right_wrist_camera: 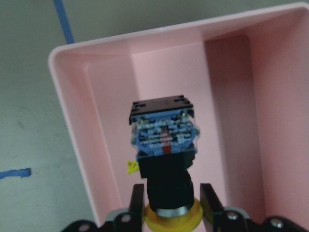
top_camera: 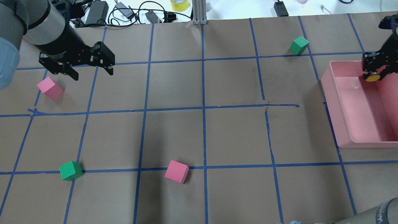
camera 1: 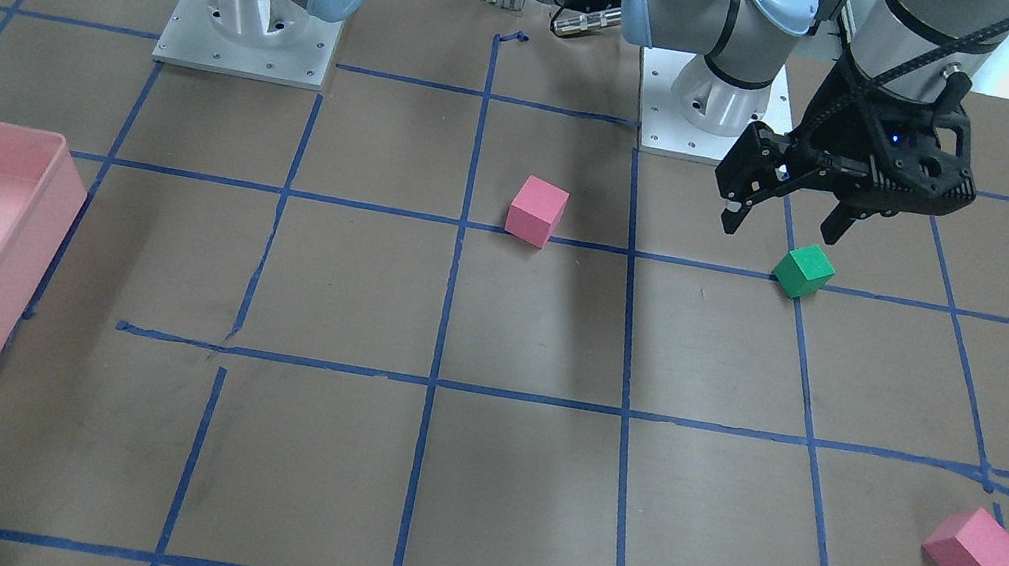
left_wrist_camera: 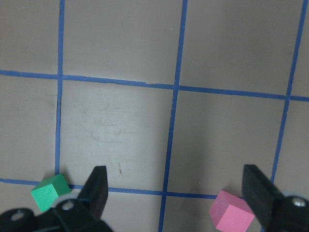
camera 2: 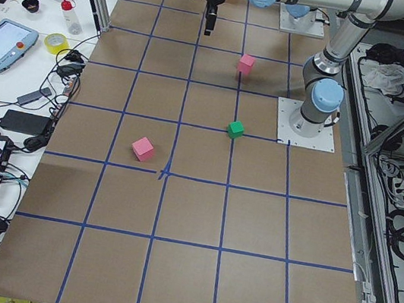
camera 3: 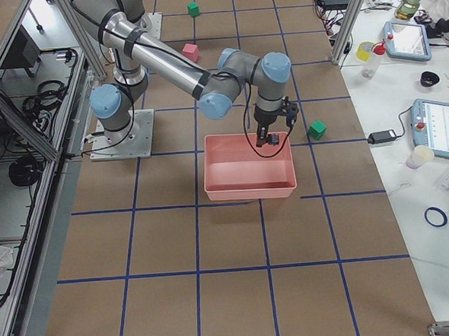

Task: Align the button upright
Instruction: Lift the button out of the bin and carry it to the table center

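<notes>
Button [right_wrist_camera: 164,140] in right gripper [right_wrist_camera: 173,205]: long axis roughly level, cap between the fingers, base out to the side.

Black two-finger left gripper [camera 1: 781,231] spread wide, fingers pointing down. Black two-finger right gripper [right_wrist_camera: 173,194] pinching yellow-capped black push-button [right_wrist_camera: 164,140].

Two pink cubes [top_camera: 49,88] [top_camera: 176,171], two green cubes [top_camera: 71,170] [top_camera: 299,44], one pink tray [top_camera: 363,115], one button [right_wrist_camera: 164,140].

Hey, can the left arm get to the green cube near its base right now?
Probably yes. The left gripper is open and hangs above the table, with the green cube below it to one side and bare table around. The right gripper, shut on the button, is away over the pink bin.
</notes>
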Robot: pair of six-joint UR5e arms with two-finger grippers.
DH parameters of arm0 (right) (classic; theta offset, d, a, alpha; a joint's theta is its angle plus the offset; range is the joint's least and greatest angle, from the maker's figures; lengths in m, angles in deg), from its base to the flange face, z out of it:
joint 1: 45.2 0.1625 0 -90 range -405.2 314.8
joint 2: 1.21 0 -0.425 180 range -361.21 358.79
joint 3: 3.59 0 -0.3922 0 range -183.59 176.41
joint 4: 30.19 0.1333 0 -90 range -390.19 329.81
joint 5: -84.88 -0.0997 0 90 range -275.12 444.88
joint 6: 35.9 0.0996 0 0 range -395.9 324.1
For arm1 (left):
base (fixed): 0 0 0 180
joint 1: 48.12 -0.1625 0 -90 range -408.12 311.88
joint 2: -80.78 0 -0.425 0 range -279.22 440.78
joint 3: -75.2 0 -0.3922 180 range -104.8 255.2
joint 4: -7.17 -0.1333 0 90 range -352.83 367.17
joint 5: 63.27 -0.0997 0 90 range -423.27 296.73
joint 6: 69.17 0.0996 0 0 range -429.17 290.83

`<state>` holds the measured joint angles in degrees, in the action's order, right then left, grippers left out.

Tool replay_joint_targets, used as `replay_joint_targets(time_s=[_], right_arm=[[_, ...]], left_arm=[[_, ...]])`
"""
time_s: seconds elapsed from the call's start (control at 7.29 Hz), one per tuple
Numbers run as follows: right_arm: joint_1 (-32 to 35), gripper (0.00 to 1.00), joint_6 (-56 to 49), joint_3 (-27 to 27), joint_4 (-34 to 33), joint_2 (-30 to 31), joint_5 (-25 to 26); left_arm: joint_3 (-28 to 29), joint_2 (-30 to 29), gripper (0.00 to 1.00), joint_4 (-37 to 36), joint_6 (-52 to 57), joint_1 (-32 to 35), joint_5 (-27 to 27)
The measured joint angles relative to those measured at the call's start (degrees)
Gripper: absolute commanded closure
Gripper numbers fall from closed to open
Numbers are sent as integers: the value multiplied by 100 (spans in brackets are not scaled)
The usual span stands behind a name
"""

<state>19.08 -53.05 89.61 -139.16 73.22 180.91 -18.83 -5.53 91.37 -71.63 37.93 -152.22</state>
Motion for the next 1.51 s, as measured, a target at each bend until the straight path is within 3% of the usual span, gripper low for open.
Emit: replay_joint_targets(time_s=[0.41, 0.69, 1.1, 1.51], right_arm=[[1738, 100, 785, -149, -12, -131, 60], [2751, 100, 1687, -283, -77, -504, -228], [3522, 100, 2670, -484, -432, -1136, -1189], [4201, 100, 3753, -795, -822, -1699, -1180]], left_arm=[[-5, -10, 0, 2, 13, -11, 0], [-53, -77, 0, -39, 75, -30, -23], [-105, -118, 0, 25, 192, 3, -36], [-312, -211, 0, -189, 219, -1, -73]])
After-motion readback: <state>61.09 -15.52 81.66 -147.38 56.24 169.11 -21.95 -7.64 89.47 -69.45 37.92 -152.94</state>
